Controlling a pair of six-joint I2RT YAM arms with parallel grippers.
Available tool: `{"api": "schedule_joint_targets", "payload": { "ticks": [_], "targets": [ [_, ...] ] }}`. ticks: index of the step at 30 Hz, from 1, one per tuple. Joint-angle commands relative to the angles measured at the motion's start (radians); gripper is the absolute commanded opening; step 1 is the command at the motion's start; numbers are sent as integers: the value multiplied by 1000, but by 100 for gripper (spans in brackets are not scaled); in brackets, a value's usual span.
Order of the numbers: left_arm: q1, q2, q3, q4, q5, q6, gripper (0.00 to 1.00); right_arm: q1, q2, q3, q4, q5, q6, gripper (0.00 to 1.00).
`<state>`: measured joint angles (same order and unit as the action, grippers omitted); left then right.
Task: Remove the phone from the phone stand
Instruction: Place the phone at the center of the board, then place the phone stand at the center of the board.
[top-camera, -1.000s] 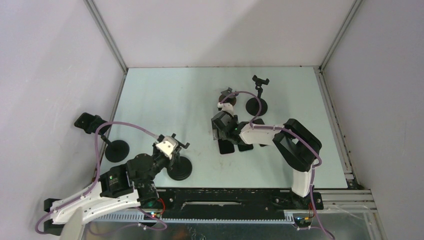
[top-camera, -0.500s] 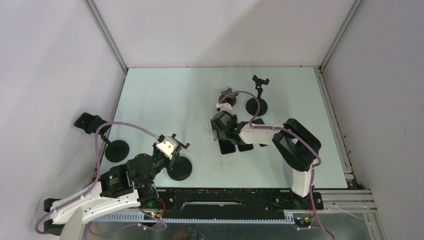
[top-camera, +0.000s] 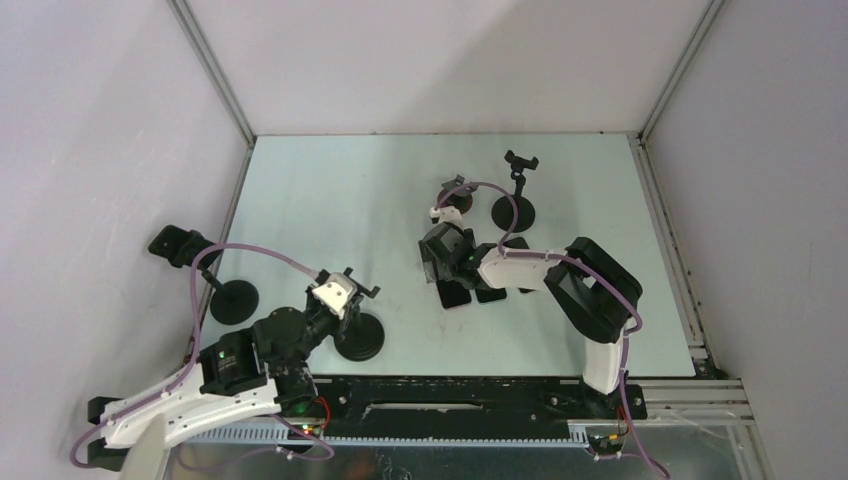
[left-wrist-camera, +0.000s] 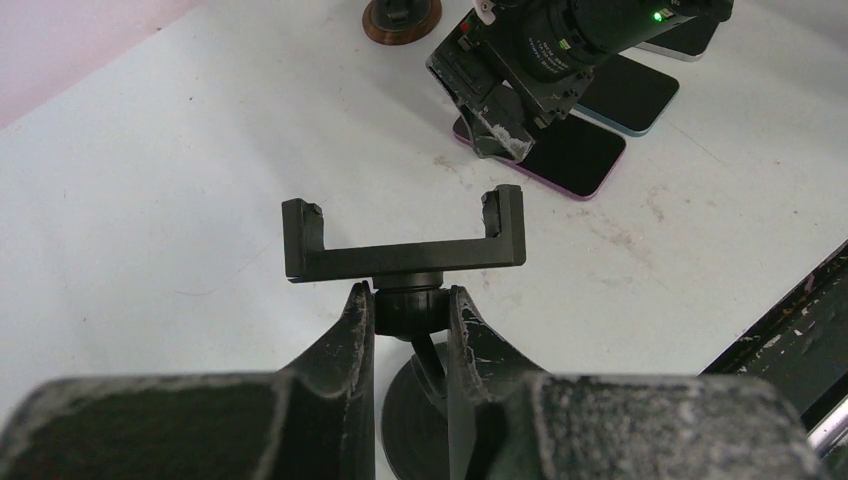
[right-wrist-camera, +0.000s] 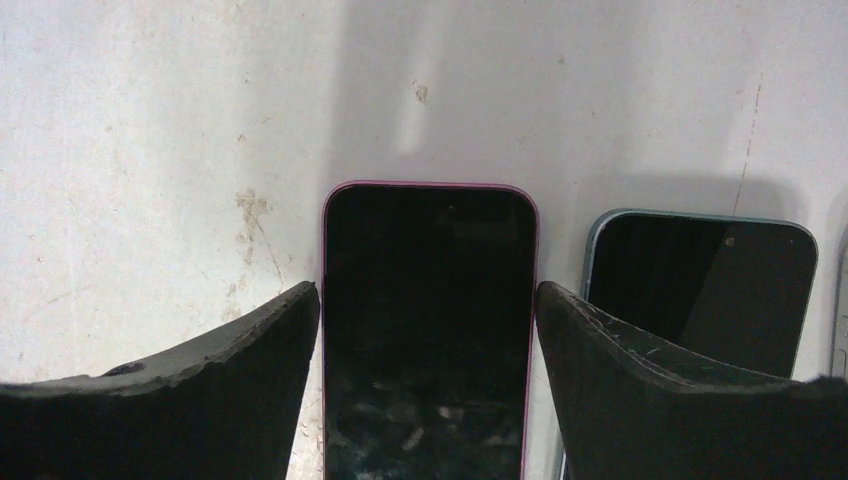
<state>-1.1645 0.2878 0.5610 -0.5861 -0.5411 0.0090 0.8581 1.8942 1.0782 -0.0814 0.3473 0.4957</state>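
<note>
Phone (right-wrist-camera: 425, 330) with a pink rim lies flat on the table (right-wrist-camera: 150, 150), dark screen up, a little right of the middle in the overhead view (top-camera: 455, 296). It is out of the phone stand (left-wrist-camera: 405, 255) and well apart from it.

The right gripper (right-wrist-camera: 427, 290) hangs over the far end of the phone with its jaws spread wide. One finger (right-wrist-camera: 250, 350) stands along the left edge and the other along the right edge. A thin strip of table shows on the right side; whether the left finger touches the rim cannot be told. The phone is flat on the table, not lifted.

Just beside it on the right lies a blue phone (right-wrist-camera: 700, 290), also screen up, the two side by side and almost parallel.

The phone stand sits near the front left of the table, its round black base (top-camera: 360, 340) on the surface and its cradle empty, with both side clips bare. The left gripper (left-wrist-camera: 410, 300) has its jaws drawn narrow and clamped on the ball joint right under the cradle, one finger on each side of it.

Farther back on the table a second stand (top-camera: 515, 190) is upright with an empty cradle. A third stand (top-camera: 232, 302) is at the left edge of the table, its head leaning out over the side.
</note>
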Motion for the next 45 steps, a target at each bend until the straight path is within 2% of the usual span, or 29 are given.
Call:
{"api": "schedule_joint_targets", "payload": {
  "ticks": [1, 8, 13, 18, 23, 26, 27, 32, 34, 43, 45],
  "targets": [
    [3, -2, 8, 97, 6, 25, 0, 4, 32, -11, -73, -53, 6, 82],
    [3, -5, 7, 103, -6, 21, 0, 11, 7, -11, -79, -36, -1, 84],
    [3, -18, 15, 112, -29, -1, 0, 22, -105, -9, -83, -28, -43, 84],
    [3, -16, 43, 198, -72, -1, 0, 43, -224, -12, -114, -38, -76, 88],
    [42, 81, 115, 253, -56, 18, 0, 106, -318, -11, -180, -22, -52, 92],
    [174, 150, 160, 272, 42, 31, 0, 126, -380, -11, -246, -34, -18, 95],
    [210, 182, 174, 277, 129, 30, 0, 127, -394, -11, -261, -42, -9, 96],
    [533, 328, 226, 360, 430, -14, 0, 132, -497, -14, -412, -5, 40, 96],
    [618, 395, 252, 411, 488, -37, 0, 140, -551, -43, -434, 16, 44, 96],
    [760, 695, 360, 740, 533, -49, 1, 154, -841, -233, -530, 16, 144, 96],
    [789, 778, 405, 773, 547, -83, 4, 162, -899, -268, -566, 19, 170, 96]
  ]
}}
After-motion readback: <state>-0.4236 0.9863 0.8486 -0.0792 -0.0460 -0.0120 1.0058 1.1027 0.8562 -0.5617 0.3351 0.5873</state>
